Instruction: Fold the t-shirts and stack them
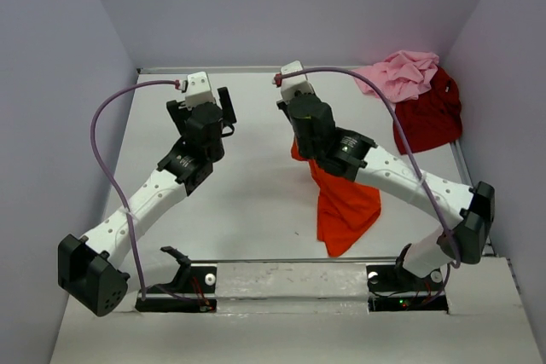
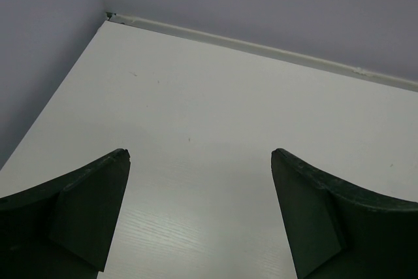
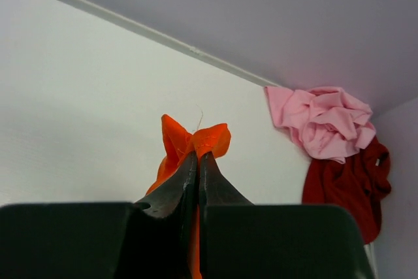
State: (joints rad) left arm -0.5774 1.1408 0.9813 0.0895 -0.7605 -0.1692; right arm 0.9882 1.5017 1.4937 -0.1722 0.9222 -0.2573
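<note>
My right gripper [image 3: 198,155] is shut on a bunched edge of the orange t-shirt [image 1: 345,204], which hangs from it and trails down towards the table's near edge. The pinched orange t-shirt fold [image 3: 196,138] sticks up past the fingertips in the right wrist view. A crumpled pink t-shirt [image 1: 399,72] lies in the far right corner, partly over the dark red t-shirt [image 1: 429,117]; both also show in the right wrist view, pink t-shirt [image 3: 323,122] above dark red t-shirt [image 3: 346,184]. My left gripper [image 2: 199,158] hangs open over bare table, left of centre, holding nothing.
The white table [image 1: 247,202] is walled by grey panels on the left, back and right. A raised strip [image 2: 261,49] runs along the foot of the back wall. The arm bases [image 1: 179,289] sit at the near edge.
</note>
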